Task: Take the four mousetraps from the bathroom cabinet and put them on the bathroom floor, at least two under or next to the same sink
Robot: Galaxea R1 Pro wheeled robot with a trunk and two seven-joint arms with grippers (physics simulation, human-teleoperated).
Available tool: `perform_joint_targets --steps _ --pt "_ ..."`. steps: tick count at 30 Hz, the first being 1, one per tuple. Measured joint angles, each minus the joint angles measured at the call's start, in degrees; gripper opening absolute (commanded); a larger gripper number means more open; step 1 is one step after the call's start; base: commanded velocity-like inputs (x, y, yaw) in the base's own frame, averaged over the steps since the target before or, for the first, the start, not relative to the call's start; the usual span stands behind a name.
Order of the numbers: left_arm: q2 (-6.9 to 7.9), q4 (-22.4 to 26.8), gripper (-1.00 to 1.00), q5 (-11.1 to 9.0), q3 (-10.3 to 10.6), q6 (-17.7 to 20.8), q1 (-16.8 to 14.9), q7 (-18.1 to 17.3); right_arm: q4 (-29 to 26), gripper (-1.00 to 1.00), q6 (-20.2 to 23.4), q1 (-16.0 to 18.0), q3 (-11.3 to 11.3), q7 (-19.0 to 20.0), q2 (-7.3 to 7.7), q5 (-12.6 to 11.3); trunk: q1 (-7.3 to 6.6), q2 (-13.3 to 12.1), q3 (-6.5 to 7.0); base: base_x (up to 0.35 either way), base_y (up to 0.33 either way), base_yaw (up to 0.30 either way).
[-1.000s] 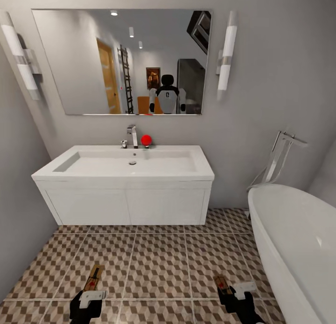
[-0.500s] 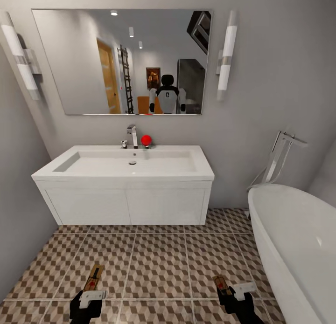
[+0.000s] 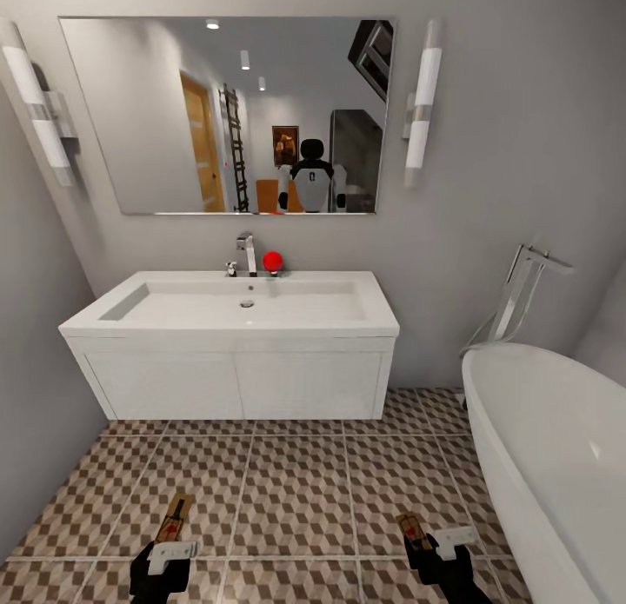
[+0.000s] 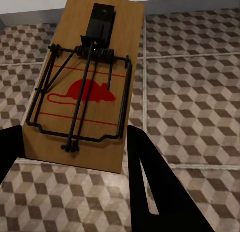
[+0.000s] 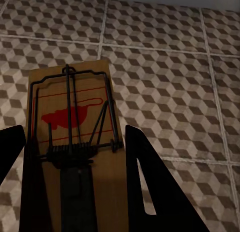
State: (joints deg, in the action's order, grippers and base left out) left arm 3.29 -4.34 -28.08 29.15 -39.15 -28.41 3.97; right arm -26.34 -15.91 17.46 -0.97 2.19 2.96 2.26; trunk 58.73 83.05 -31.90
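The robot faces the bathroom sink (image 3: 230, 313) and holds one mousetrap in each pincer, low over the bathroom floor (image 3: 296, 482) in front of the sink, probably so both can land near it. The left pincer (image 3: 165, 556) grips the left mousetrap (image 3: 175, 517); the right pincer (image 3: 435, 547) grips the right mousetrap (image 3: 412, 529). Each is a flat tan board with dark wire and a red mouse picture.

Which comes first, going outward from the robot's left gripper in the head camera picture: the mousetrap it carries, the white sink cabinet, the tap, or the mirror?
From the left gripper, nearest first:
1. The mousetrap, sticking out from its fingers, low above the patterned floor.
2. The white vanity, across the floor ahead.
3. The chrome tap, at the back of the basin.
4. The mirror, up on the wall.
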Motion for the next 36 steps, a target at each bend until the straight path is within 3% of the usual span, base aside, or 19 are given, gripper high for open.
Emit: perform_joint_targets --steps 36 --pt "0.0 0.0 -1.0 0.02 0.0 0.06 0.0 0.01 0.03 -1.0 0.0 -0.02 0.0 0.0 0.0 -0.01 0.0 0.0 -0.08 0.0 0.0 0.008"
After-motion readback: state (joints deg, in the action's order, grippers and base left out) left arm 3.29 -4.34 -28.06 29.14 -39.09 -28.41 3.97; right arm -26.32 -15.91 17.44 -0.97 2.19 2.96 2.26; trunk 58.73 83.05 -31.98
